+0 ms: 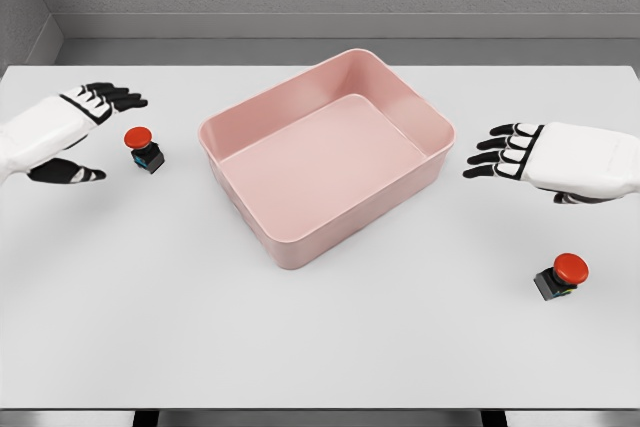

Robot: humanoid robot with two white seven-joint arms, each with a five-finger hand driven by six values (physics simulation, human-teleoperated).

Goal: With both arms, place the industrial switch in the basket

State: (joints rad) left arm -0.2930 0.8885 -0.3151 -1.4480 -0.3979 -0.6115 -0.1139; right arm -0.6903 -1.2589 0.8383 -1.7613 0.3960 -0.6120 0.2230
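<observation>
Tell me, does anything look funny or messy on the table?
Nothing is spilled or broken. The pink plastic basket sits turned at an angle to the white table edges, and both red-buttoned black switches stand upright outside it.

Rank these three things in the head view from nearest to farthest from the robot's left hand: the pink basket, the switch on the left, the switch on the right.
1. Left switch, just right of the left hand.
2. Pink basket, mid-table.
3. Right switch, front right, below the right hand.
</observation>
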